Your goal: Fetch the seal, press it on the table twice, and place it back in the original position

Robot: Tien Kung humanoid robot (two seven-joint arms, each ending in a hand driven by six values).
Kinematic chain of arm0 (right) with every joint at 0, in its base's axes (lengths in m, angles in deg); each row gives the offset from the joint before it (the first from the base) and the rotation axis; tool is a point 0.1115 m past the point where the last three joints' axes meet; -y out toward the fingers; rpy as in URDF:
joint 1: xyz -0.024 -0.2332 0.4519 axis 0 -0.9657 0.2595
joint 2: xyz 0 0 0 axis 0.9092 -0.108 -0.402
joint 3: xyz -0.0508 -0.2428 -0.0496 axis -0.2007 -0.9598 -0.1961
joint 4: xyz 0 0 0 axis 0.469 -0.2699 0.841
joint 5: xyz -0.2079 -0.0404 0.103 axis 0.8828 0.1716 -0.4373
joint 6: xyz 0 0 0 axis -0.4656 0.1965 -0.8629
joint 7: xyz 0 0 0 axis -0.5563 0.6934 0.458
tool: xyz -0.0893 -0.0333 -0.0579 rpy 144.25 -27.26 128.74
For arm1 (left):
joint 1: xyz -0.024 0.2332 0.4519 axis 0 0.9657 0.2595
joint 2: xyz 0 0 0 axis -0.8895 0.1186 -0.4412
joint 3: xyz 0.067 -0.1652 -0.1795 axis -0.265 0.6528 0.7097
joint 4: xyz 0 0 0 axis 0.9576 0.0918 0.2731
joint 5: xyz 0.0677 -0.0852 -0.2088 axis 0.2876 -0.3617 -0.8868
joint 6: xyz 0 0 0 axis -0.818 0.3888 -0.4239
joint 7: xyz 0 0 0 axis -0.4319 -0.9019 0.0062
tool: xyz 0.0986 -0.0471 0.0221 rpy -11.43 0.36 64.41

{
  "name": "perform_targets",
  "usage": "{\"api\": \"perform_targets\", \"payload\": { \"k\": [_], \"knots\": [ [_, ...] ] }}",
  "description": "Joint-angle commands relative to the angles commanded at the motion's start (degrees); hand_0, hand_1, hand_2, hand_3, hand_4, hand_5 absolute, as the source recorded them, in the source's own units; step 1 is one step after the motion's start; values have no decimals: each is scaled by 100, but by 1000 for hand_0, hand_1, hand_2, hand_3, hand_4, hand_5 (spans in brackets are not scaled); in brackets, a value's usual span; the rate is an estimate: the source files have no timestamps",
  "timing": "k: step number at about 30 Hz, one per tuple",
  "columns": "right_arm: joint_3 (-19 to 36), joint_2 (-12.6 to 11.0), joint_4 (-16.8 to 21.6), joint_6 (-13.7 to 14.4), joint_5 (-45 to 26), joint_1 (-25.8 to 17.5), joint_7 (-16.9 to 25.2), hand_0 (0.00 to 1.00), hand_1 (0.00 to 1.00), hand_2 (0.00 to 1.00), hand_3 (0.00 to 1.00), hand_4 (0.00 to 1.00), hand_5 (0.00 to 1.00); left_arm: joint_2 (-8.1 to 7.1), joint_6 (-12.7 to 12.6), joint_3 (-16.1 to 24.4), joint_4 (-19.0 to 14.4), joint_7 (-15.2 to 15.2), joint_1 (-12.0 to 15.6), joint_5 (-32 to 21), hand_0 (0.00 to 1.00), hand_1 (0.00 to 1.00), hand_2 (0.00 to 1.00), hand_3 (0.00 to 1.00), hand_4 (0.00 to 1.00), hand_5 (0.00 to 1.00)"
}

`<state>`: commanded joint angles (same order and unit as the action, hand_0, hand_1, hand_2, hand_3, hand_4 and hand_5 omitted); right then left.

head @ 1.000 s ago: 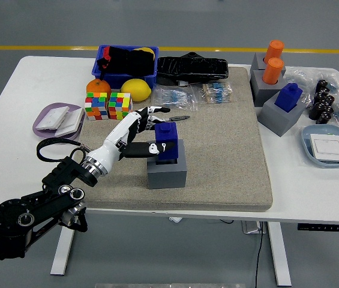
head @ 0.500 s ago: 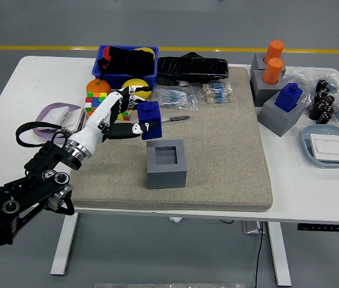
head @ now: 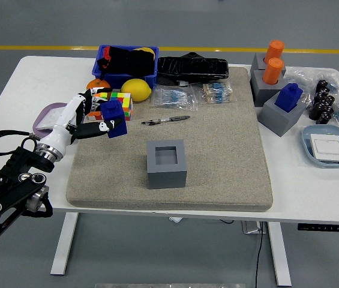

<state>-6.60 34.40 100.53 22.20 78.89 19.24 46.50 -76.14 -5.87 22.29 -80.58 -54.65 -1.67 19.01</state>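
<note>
The left hand (head: 88, 117) grips the blue seal (head: 113, 119) and holds it up above the left side of the tan mat (head: 217, 156). The grey holder (head: 166, 163) sits on the mat with its square hole showing, well apart from the seal.

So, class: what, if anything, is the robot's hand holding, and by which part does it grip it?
The left hand holds the blue seal, gripping its sides: fingers wrap the far side, thumb presses the near side. It hangs above the mat.
</note>
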Motion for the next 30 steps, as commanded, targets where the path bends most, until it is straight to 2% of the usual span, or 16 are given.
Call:
{"api": "perform_targets", "payload": {
  "k": [7,12,30],
  "knots": [
    [-4,12,14,0,-2,-4,7,789,697,668,653,826,467,192,33,66,308,89,164,-103,635,450,424,767,631,2],
    [-1,17,17,-4,-4,-8,14,789,697,668,654,826,468,254,58,27,526,143,224,-169,635,450,423,766,631,2],
    [-19,32,56,-11,-17,-25,34,792,696,668,653,827,468,377,50,-78,704,290,447,-180,636,449,422,763,632,2]
  ]
}}
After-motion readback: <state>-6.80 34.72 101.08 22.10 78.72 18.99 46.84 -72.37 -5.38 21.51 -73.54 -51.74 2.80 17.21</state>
